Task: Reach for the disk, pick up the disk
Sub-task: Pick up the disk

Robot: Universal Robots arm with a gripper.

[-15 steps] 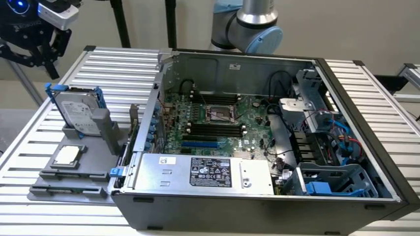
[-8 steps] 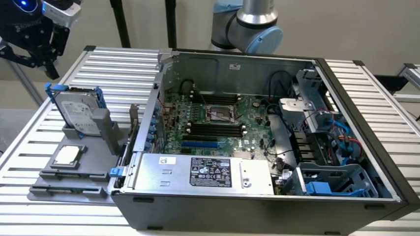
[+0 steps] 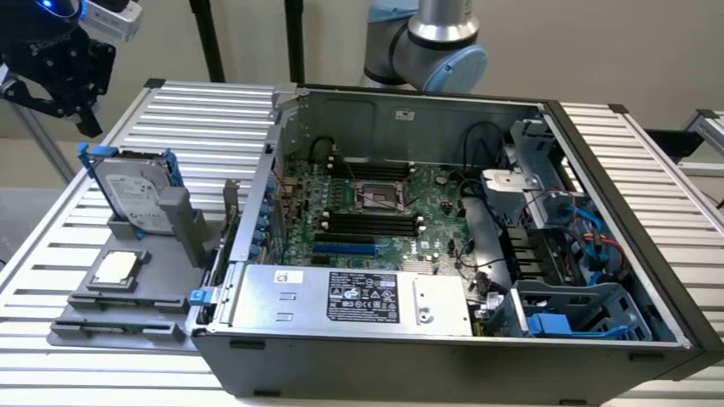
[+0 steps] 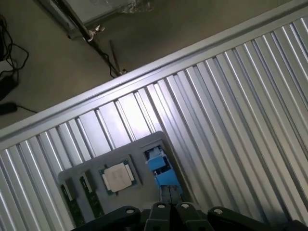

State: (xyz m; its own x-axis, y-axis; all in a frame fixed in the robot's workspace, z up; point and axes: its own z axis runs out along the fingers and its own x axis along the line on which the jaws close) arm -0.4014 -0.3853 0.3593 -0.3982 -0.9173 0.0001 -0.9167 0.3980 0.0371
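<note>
The disk point(image 3: 134, 191) stands on edge in a grey holder point(image 3: 181, 229) on the slatted table, at the exterior view's left. It is silver-grey with a white label and blue rails along its sides. My black gripper point(image 3: 81, 121) hangs above the disk and a little further toward the exterior view's left, well clear of it, with nothing in it. In the wrist view the fingertips point(image 4: 161, 210) sit together, shut, and the disk's blue rail point(image 4: 160, 167) shows edge-on just ahead of them.
A small square silver chip point(image 3: 117, 267) point(image 4: 118, 176) lies in the grey tray point(image 3: 125, 298) beside the disk, with memory sticks point(image 4: 72, 204) alongside. An open computer case point(image 3: 633, 237) with a labelled silver box point(image 3: 362, 297) stands close to the holder. The table edge point(image 4: 144, 72) and the floor lie beyond.
</note>
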